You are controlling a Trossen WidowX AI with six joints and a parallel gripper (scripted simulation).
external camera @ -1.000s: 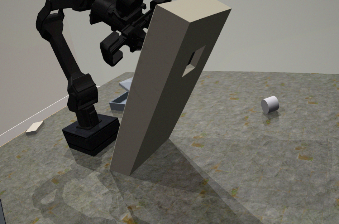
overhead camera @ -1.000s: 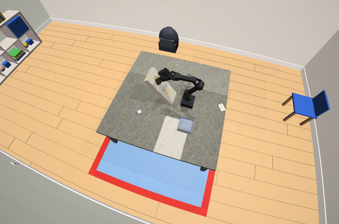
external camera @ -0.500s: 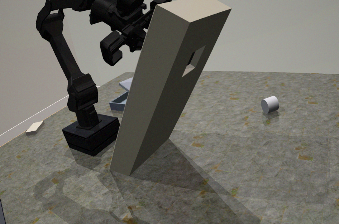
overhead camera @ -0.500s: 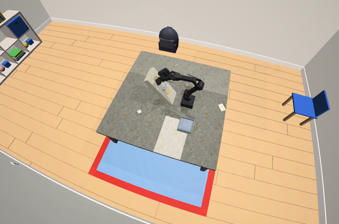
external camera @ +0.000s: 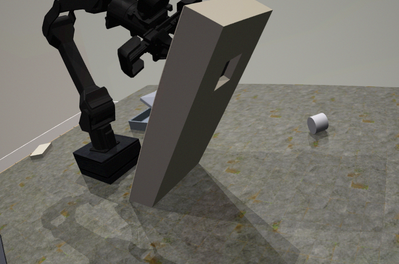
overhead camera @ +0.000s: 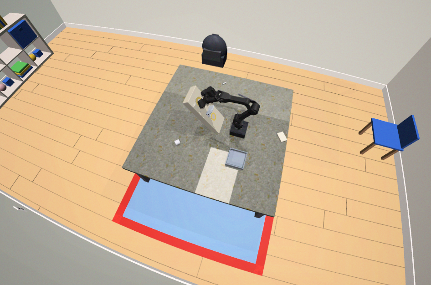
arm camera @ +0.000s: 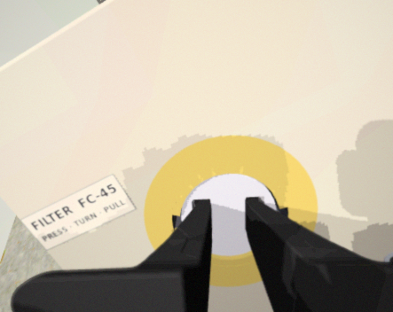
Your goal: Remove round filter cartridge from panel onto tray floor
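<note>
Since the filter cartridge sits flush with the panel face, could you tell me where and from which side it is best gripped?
Grip the filter cartridge by its two face slots, straight on from the panel's labelled front. Flush in its yellow ring, it offers no rim; the gripper is shut on it this way, fingers reaching into its face.

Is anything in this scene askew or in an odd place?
The service panel leans steeply, resting on one bottom edge. A small grey cylinder lies on its side on the table, far from the tray.
</note>
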